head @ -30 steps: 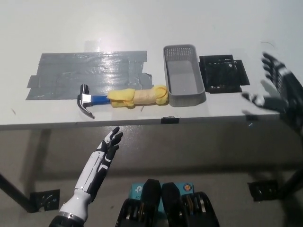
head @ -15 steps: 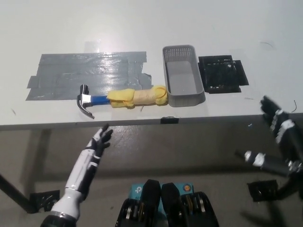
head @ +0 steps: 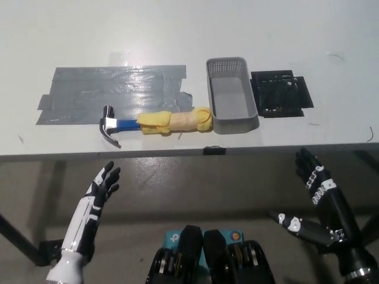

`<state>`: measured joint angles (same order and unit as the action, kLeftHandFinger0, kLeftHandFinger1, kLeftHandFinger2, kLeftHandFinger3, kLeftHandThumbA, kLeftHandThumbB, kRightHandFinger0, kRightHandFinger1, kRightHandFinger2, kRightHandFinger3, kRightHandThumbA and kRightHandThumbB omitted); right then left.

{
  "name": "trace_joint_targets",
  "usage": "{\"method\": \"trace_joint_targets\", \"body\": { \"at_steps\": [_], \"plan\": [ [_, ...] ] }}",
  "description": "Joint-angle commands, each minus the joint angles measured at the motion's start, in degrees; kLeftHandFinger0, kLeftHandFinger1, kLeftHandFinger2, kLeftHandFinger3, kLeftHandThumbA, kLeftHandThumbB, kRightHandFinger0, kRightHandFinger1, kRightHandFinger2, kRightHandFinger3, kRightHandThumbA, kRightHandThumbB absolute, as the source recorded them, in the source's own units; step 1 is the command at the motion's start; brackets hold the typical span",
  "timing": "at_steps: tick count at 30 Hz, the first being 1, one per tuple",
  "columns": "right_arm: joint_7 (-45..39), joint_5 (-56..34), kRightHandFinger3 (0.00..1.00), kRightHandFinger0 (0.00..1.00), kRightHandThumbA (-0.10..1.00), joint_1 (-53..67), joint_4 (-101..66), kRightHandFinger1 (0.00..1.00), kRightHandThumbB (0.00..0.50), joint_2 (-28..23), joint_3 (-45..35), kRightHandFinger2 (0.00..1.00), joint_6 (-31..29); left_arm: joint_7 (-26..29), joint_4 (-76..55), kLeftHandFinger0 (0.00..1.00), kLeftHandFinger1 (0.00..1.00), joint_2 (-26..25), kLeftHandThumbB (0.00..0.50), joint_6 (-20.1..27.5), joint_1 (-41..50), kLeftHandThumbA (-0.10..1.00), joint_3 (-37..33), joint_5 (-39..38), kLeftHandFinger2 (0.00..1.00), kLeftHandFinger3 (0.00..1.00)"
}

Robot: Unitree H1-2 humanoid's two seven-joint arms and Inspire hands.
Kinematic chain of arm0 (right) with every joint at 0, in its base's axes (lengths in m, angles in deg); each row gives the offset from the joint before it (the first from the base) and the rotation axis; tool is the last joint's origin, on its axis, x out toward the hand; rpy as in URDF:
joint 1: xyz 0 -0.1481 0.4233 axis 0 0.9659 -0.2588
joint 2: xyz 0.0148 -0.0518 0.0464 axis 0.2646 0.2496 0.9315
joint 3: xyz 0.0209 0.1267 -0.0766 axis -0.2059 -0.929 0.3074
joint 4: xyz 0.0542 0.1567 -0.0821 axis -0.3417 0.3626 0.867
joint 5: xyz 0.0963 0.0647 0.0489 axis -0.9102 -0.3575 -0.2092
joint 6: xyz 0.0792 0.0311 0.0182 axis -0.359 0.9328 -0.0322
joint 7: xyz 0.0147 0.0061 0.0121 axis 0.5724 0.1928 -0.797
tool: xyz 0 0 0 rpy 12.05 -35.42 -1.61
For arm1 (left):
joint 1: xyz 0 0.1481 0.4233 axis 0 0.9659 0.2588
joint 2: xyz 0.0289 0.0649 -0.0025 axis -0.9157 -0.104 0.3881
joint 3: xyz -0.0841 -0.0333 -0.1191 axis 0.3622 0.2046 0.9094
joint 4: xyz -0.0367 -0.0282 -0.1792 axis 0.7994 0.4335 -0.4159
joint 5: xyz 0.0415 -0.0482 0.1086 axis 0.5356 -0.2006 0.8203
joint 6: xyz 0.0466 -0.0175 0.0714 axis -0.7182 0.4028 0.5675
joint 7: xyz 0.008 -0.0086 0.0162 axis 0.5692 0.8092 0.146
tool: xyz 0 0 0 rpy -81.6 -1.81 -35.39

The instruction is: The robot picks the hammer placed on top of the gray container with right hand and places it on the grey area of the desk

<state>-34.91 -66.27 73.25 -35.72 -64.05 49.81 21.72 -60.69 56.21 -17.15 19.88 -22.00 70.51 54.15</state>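
While hammer (head: 155, 123) lies on desk, right hand (head: 315, 183), left hand (head: 102, 184) spread, empty.

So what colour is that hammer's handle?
Blue near the head, wrapped in yellow along the rest of the hammer; head view.

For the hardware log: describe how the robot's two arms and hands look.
The left hand has dark fingers on a white palm shell, with black trim lines running along a slim white forearm. The right hand is black throughout, with small white markings on its back and a white patch at one fingertip; its forearm is black as well. No loose cables are visible on either arm.
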Motion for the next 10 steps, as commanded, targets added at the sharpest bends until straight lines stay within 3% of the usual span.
{"method": "trace_joint_targets", "body": {
  "at_steps": [1,10],
  "plan": [
    [1.65,-1.16,1.00,1.00,0.90,-0.71,0.59,1.00,0.154,-0.02,0.49,1.00,-5.36,0.24,-2.41,1.00,1.00,-1.01,0.068,1.88,-0.14,1.00,0.53,-1.21,1.00,1.00],
    [1.92,-0.33,1.00,1.00,0.87,-1.45,2.04,1.00,0.142,-1.49,1.13,1.00,-7.40,0.24,-3.08,1.00,1.00,-1.30,0.060,1.28,-1.05,1.00,0.32,-1.20,1.00,1.00]
  ]
}}
